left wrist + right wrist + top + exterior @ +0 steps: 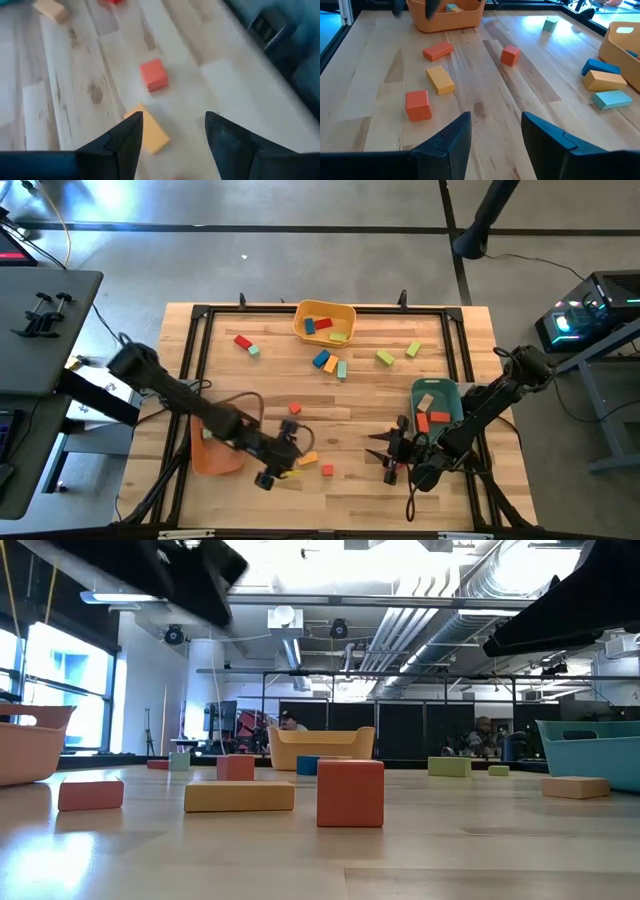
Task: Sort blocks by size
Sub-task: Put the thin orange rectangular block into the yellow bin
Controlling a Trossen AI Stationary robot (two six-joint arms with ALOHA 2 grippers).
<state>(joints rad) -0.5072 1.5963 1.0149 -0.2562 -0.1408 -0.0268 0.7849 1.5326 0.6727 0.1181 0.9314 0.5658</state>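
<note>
Small wooden blocks lie scattered flat on the table. A yellow long block [151, 134], a red cube [153, 75] and a red-orange block [438, 51] lie near the front centre. My left gripper [174, 117] hovers open above the table over the yellow block [307, 459], which sits just beyond one fingertip, holding nothing. My right gripper [496, 116] hangs open and empty near the front right [388, 455], pointing toward those blocks. Blue, orange and teal blocks [331, 364] lie in a group farther back.
An orange bin [215, 448] sits under my left arm at the front left. A teal bin [437, 402] with blocks stands beside my right arm, and a yellow bin [325, 320] with blocks at the far centre. Green blocks [385, 358] lie at the back right.
</note>
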